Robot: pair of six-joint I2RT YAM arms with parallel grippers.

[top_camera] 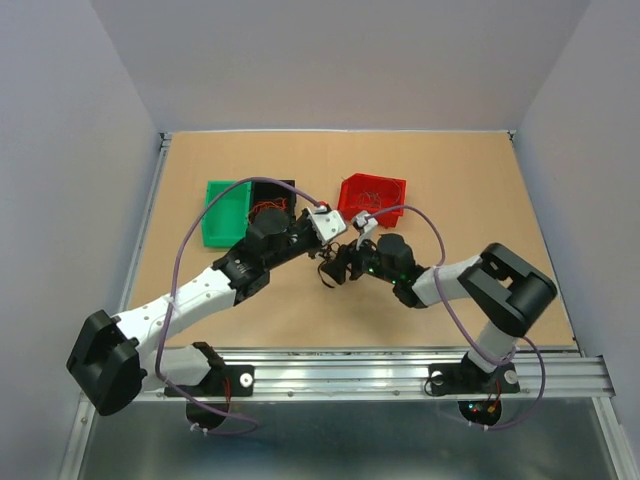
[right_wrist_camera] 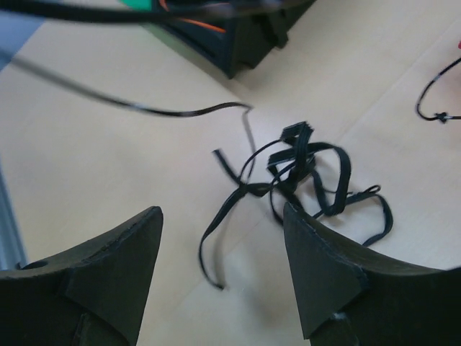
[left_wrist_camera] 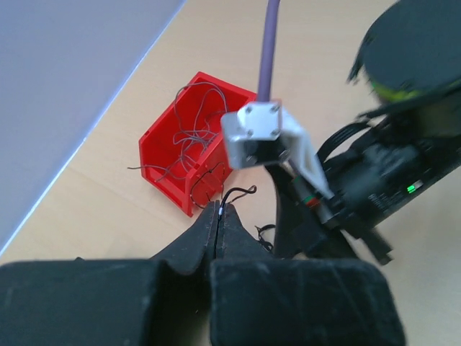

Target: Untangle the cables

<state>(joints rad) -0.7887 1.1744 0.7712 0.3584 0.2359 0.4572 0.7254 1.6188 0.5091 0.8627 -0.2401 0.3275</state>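
Black cable tangle [right_wrist_camera: 302, 173] sits loose on the wooden table [right_wrist_camera: 108, 158], just ahead of the right gripper [right_wrist_camera: 222, 213], whose fingers are spread wide. Left gripper [left_wrist_camera: 219, 210] is pressed together, pinching one black strand [left_wrist_camera: 241, 192] near the red bin [left_wrist_camera: 162, 155] of thin grey wires [left_wrist_camera: 191, 137].

The cables [right_wrist_camera: 295, 169] are black, the table [top_camera: 450, 180] pale brown. One red box [left_wrist_camera: 162, 180], one green box [top_camera: 225, 215].

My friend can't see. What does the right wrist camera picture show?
A tangle of black cable lies on the light wooden table, just past the right gripper, whose two black fingers stand open with nothing between them. At the top edge sits a black bin with orange wire inside.
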